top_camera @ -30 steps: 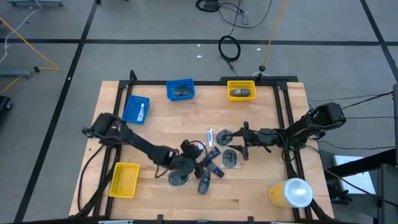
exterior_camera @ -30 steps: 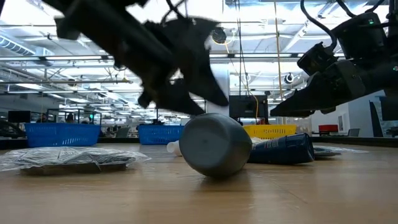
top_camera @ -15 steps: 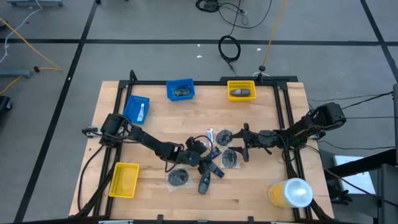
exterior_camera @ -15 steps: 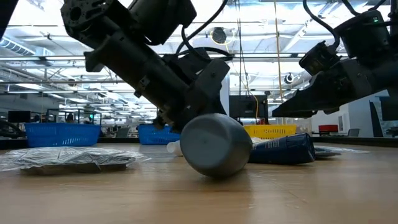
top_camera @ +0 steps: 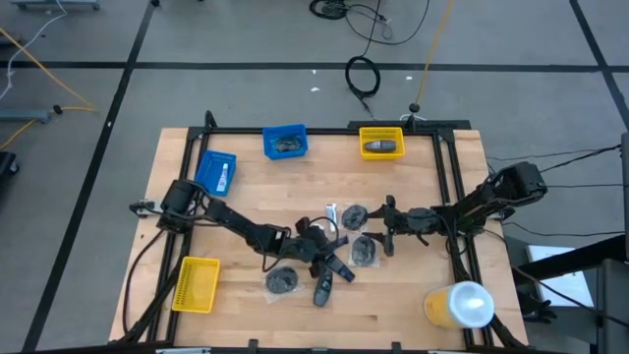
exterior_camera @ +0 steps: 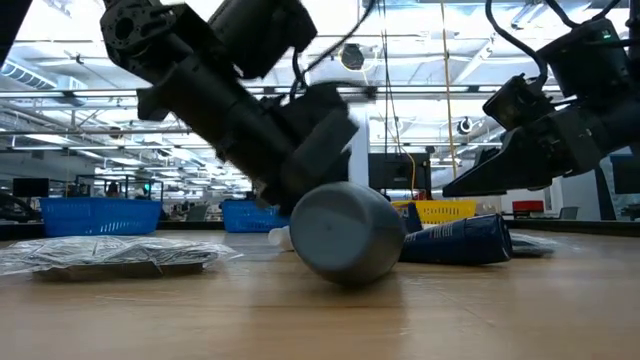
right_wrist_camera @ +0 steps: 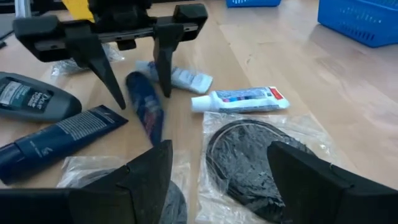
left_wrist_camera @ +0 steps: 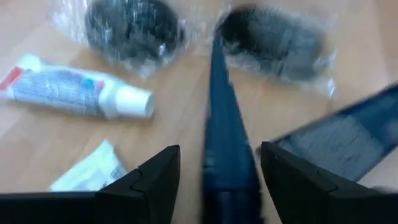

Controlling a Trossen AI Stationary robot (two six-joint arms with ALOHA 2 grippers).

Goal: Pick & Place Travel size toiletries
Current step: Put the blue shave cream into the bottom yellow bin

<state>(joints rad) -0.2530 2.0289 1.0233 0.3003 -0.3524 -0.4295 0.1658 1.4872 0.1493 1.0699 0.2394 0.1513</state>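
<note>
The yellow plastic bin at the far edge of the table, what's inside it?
The yellow plastic bin holds one dark grey oblong item, lying flat along its length. Whether anything smaller lies under it cannot be seen; the item covers most of the floor.

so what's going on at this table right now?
Toiletry sorting, mid-pick. The left gripper is down in the central pile with its open fingers straddling a dark blue tube, not yet closed on it. The right gripper hovers open just beside the pile, over a bagged grey pad. A white toothpaste tube lies loose nearby. A few items already sit in the far blue bin and yellow bin.
</note>
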